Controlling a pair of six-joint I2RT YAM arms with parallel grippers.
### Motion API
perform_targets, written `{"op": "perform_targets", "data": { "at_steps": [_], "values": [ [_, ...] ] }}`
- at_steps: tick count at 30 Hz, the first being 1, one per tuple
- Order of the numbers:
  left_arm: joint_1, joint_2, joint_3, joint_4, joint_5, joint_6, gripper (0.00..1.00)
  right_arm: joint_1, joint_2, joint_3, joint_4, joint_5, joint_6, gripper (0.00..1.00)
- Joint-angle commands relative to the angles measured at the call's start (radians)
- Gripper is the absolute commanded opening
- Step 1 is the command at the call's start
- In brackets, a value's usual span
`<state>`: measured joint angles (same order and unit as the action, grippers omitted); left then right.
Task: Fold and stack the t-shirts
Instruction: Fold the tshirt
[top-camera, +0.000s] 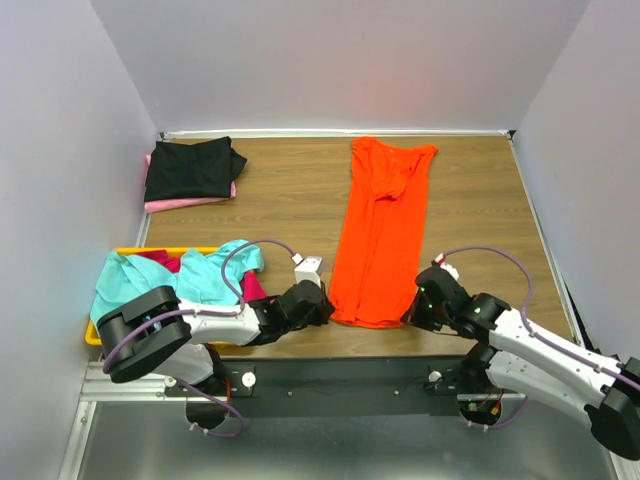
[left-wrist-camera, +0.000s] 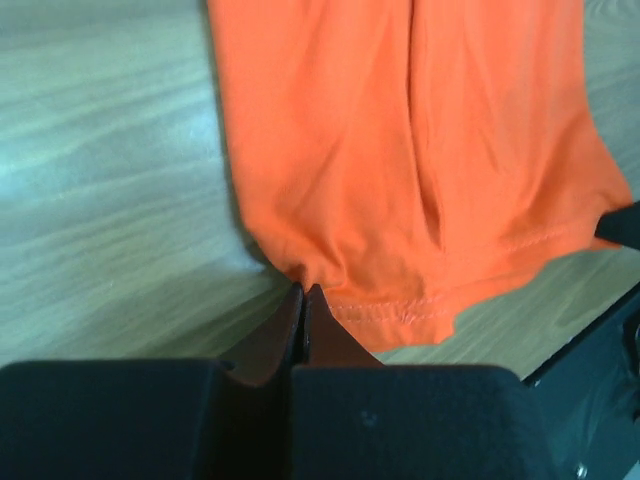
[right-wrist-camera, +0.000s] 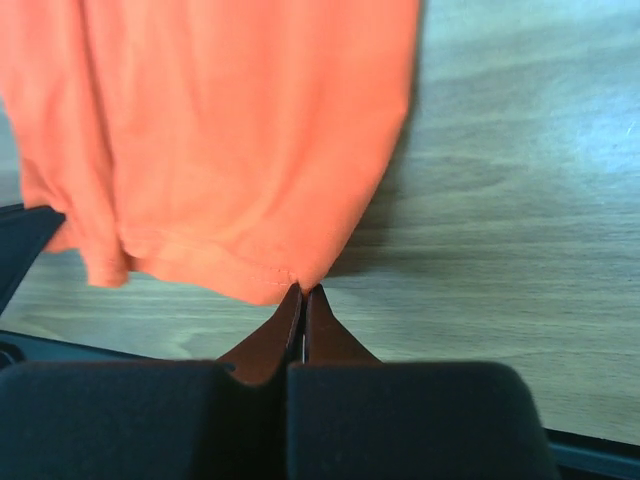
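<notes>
We see the orange shirt (top-camera: 380, 235) laid on the desk (top-camera: 280, 190), long axis near-to-far, hem at the near end; left tool (left-wrist-camera: 303, 297) and right tool (right-wrist-camera: 303, 295), each pressed together, pinch its hem corners

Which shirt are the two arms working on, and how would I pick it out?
On the wooden table, right of centre, the orange t-shirt lies in a long narrow strip running away from the arms. The left fingers and right fingers each pinch a near corner. It is the only bright orange one; the black shirt lies far left, the teal shirt on the yellow tray.
</notes>
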<state>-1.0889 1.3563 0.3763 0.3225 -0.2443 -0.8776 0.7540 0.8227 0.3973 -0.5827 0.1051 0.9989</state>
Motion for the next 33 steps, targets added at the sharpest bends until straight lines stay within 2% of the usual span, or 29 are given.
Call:
{"op": "perform_targets", "data": {
  "at_steps": [1, 9, 13, 16, 21, 26, 33],
  "values": [
    [0.003, 0.010, 0.052, 0.012, -0.093, 0.005, 0.00, 0.008, -0.028, 0.040, -0.022, 0.090, 0.018, 0.01],
    [0.060, 0.090, 0.147, 0.133, -0.090, 0.086, 0.00, 0.008, 0.055, 0.124, -0.014, 0.269, -0.013, 0.01],
    [0.105, 0.150, 0.187, 0.190, -0.076, 0.121, 0.00, 0.008, 0.104, 0.159, 0.020, 0.411, -0.043, 0.01],
    [0.138, 0.208, 0.219, 0.265, -0.035, 0.155, 0.00, 0.008, 0.185, 0.198, 0.067, 0.513, -0.075, 0.01],
    [0.190, 0.300, 0.306, 0.289, 0.011, 0.203, 0.00, 0.002, 0.327, 0.293, 0.141, 0.669, -0.160, 0.01],
    [0.239, 0.389, 0.374, 0.349, 0.066, 0.245, 0.00, -0.061, 0.495, 0.356, 0.253, 0.702, -0.230, 0.01],
    [0.319, 0.474, 0.463, 0.397, 0.135, 0.287, 0.00, -0.182, 0.645, 0.448, 0.386, 0.654, -0.345, 0.01]
  ]
}}
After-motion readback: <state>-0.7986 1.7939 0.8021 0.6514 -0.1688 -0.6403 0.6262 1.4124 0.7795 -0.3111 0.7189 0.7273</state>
